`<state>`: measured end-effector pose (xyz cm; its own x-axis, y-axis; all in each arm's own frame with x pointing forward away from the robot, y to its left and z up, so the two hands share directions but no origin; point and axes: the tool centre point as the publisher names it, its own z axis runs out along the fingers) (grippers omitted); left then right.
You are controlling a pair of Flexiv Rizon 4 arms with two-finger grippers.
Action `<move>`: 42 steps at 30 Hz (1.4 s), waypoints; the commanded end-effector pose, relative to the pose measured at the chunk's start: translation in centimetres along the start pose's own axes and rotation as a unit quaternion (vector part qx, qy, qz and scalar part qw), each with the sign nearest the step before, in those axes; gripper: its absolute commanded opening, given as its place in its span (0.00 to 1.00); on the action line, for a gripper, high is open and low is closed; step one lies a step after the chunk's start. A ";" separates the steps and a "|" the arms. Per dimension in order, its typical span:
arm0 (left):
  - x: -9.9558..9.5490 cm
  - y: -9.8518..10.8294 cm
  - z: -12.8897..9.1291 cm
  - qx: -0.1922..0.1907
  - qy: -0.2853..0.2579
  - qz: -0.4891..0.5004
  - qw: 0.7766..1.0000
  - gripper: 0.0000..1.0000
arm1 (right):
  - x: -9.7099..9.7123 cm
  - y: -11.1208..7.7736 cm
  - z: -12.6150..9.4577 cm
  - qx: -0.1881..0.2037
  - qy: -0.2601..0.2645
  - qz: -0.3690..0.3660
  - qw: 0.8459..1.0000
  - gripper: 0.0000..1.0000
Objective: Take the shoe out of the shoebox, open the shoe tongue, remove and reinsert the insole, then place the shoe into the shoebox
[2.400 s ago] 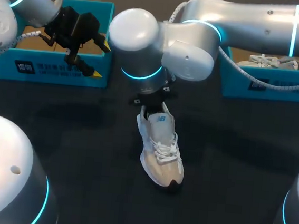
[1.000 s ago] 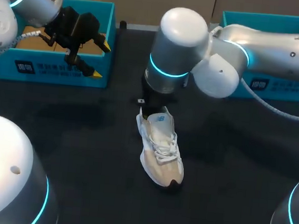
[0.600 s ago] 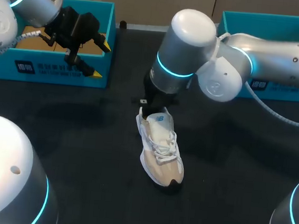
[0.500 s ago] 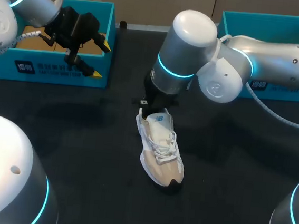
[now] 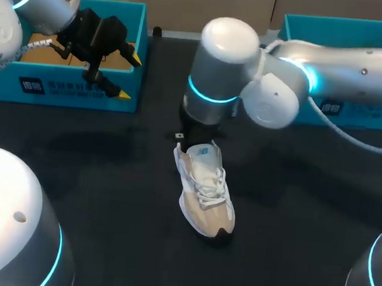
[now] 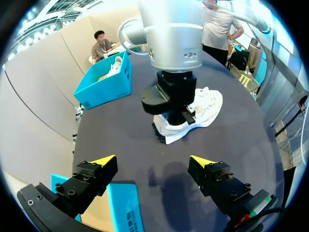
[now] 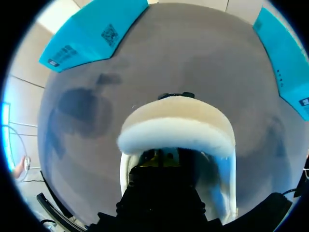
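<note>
Shoe [image 5: 206, 188] on table [image 5: 106, 175], R gripper [image 5: 193, 138] at heel

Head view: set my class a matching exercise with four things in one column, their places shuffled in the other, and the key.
Things
1. shoe
2. left arm
3. right arm
4. right box

Places
A. at the table's far right
B. above the shoe's heel
C. on the table's middle
D. over the left box

Pairs: 1-C, 2-D, 3-B, 4-A
</note>
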<state>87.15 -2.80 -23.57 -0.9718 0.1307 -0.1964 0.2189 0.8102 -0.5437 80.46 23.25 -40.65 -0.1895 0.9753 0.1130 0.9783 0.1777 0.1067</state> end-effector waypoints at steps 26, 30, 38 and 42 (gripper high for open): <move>0.0 0.0 0.0 -0.001 0.000 0.000 1.000 1.00 | -3.4 -0.8 -2.1 0.080 -0.145 -0.025 0.986 0.00; 0.0 0.0 0.0 -0.001 0.000 0.000 1.000 1.00 | -3.0 -0.8 -3.6 0.112 -0.148 -0.044 0.982 0.00; 0.0 0.0 0.0 -0.001 0.000 0.000 1.000 1.00 | -3.3 -2.5 -5.1 0.168 -0.133 -0.054 0.975 0.00; 0.0 0.0 0.0 -0.001 0.000 0.000 1.000 1.00 | -3.3 -3.6 -5.6 0.199 -0.115 -0.060 0.971 0.00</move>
<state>87.15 -2.80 -23.57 -0.9718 0.1306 -0.1964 0.2188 0.8103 -0.5437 76.96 19.28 -35.74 -0.3250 0.9374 -0.1252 0.9185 0.2813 -0.2781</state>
